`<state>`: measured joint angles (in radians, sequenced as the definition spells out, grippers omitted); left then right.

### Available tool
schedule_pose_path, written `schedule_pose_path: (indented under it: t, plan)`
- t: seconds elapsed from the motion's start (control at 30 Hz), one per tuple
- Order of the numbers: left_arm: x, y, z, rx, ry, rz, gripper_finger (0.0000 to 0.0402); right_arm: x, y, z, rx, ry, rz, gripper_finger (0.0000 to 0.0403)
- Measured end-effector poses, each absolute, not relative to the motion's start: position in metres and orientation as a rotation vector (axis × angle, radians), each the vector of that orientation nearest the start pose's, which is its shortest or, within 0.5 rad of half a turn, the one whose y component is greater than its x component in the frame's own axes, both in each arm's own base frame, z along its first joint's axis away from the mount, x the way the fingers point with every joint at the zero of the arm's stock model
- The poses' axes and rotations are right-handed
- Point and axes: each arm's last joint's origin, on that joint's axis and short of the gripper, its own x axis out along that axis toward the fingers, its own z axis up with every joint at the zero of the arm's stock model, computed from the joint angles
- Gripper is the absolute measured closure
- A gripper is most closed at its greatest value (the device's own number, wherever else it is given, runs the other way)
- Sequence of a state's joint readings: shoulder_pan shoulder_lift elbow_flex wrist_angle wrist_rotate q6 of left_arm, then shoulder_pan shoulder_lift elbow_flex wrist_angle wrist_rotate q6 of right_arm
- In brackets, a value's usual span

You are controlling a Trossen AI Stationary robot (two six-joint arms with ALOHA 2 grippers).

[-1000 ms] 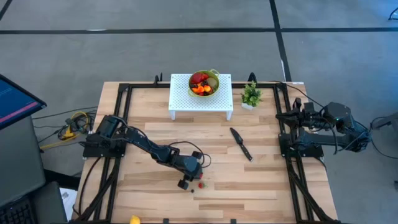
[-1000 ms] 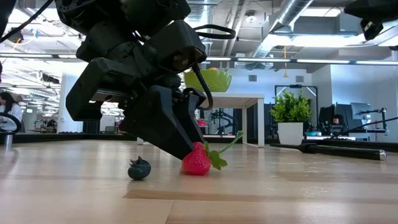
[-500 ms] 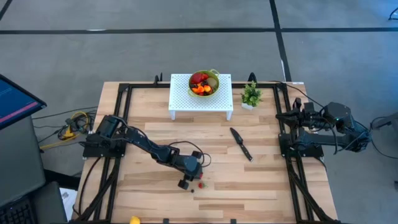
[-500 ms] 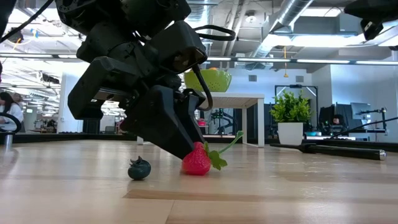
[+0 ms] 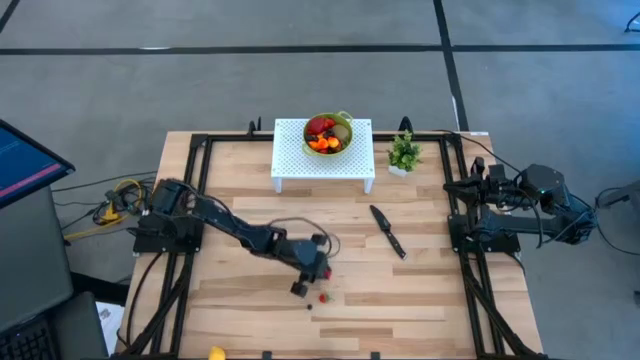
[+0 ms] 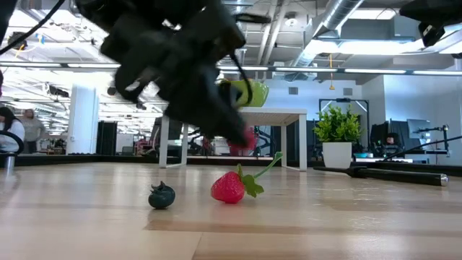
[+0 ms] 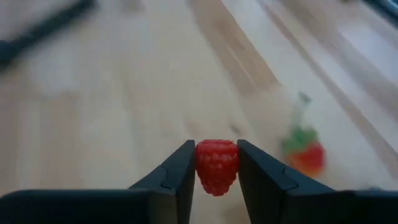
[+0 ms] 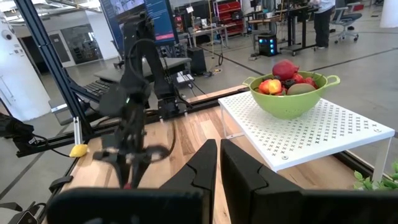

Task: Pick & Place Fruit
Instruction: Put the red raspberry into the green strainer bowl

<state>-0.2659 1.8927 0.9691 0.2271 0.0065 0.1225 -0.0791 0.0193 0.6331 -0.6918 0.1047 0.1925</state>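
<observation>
Wooden desk (image 5: 420, 290) below open workshop hall; white perforated stand (image 5: 322, 157) carries green bowl (image 5: 328, 134) of fruit. Left gripper (image 7: 216, 163) raised above desk, fingers (image 7: 180, 168) part-closed, clamping raspberry (image 7: 217, 166). Right gripper (image 8: 219, 163) parked at desk's right edge, fingers pressed together, empty. Strawberry (image 6: 229, 187) and dark berry (image 6: 162, 196) lie on desk. Half second earlier, left gripper sat low against strawberry; now lifted clear.
</observation>
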Motion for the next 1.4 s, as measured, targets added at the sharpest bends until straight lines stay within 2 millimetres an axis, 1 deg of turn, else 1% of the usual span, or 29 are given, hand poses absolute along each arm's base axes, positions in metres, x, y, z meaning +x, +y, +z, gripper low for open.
schedule_pose_path:
  t: [0.07,0.2,0.3,0.43,0.6,0.67,0.83,0.93,1.13,1.4]
  plan:
    - [0.361,-0.087,0.148,0.204,0.637,-0.263,0.0299,0.018,-0.004,0.291,0.191,0.06,-0.19,0.0386]
    - [0.36,-0.058,0.19,0.214,0.508,-0.165,0.0299,0.018,-0.004,0.291,0.191,0.06,-0.19,0.0386]
    - [0.356,-0.033,0.22,0.233,0.406,-0.075,0.0299,0.018,-0.004,0.291,0.191,0.06,-0.19,0.0386]
    - [0.346,0.004,0.259,0.219,0.268,0.058,0.0299,0.018,-0.004,0.291,0.191,0.06,-0.191,0.0386]
    - [0.33,0.048,0.292,0.2,0.119,0.211,0.0299,0.018,-0.004,0.291,0.191,0.06,-0.191,0.0386]
    - [0.324,0.064,0.302,0.199,0.065,0.265,0.0298,0.018,-0.004,0.291,0.191,0.06,-0.191,0.0386]
    - [0.314,0.097,0.31,0.203,0.007,0.377,0.0298,0.018,-0.004,0.291,0.191,0.06,-0.191,0.0386]
    - [0.311,0.113,0.307,0.203,0.011,0.427,0.0298,0.018,-0.004,0.291,0.191,0.06,-0.191,0.0386]
    - [0.311,0.137,0.293,0.196,0.061,0.486,0.0298,0.018,-0.004,0.291,0.191,0.06,-0.191,0.0386]
    - [0.32,0.154,0.265,0.18,0.143,0.513,0.0298,0.018,-0.004,0.291,0.191,0.06,-0.19,0.0386]
